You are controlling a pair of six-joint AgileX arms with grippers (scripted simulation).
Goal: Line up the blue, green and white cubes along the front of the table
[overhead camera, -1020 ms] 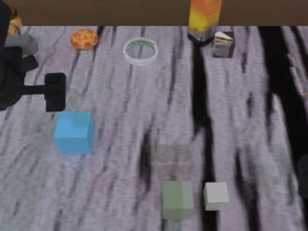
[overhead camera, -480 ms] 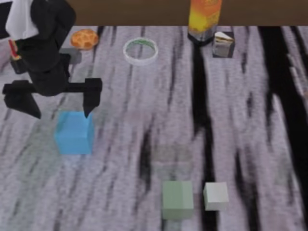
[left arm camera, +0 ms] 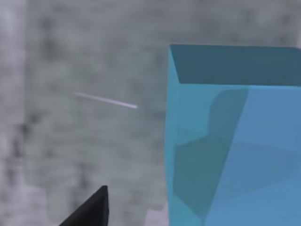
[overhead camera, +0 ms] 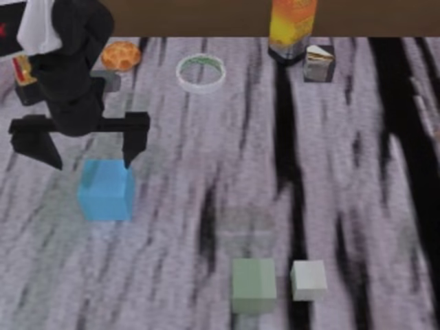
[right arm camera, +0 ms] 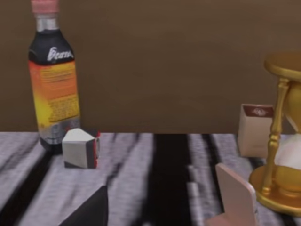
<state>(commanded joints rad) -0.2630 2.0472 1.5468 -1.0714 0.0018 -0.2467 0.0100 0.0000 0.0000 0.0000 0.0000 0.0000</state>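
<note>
Settling left gripper [overhead camera: 81, 148], fingers apart, barely lower over blue cube [overhead camera: 105, 190] (grasp imminent, green and white already placed).

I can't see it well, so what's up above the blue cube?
The left gripper hangs open over the blue cube's far edge, one finger past each side. The table underneath the cube is hidden.
</note>
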